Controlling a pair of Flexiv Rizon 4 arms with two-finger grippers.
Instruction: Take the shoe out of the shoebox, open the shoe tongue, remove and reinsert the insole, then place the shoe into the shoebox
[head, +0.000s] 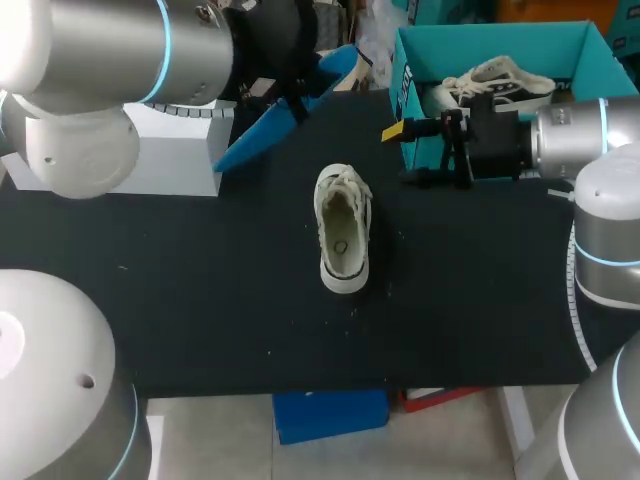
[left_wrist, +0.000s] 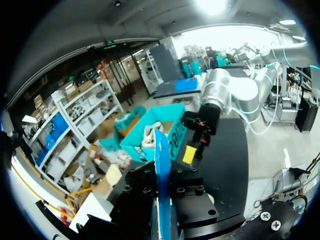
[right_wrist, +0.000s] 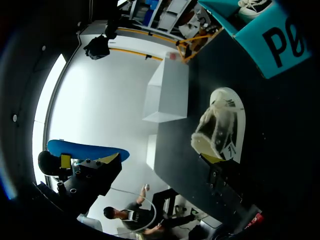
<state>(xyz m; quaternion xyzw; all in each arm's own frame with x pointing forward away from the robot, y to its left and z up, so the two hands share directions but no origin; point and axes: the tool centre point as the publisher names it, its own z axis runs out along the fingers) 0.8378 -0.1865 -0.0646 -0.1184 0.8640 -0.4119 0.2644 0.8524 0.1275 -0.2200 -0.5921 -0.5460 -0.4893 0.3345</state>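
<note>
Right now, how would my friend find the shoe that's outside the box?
Start at the black table. Near its middle, apart from the open teal cardboard shoebox, lies a cream canvas low-top shoe. The other shoe sits inside the box; this one lies outside.

Boxed shoe (head: 497, 80) half behind right arm (head: 570, 135), shoebox (right_wrist: 270, 45) cut off

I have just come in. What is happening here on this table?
A shoe lies in the middle of the table, outside the box, with its opening upward. The left claw is shut on a blue insole and holds it off the table, away from the shoe. The right claw is open and empty, beside the box's wall. A second shoe is in the box. So the insole is out and not yet put back.
</note>
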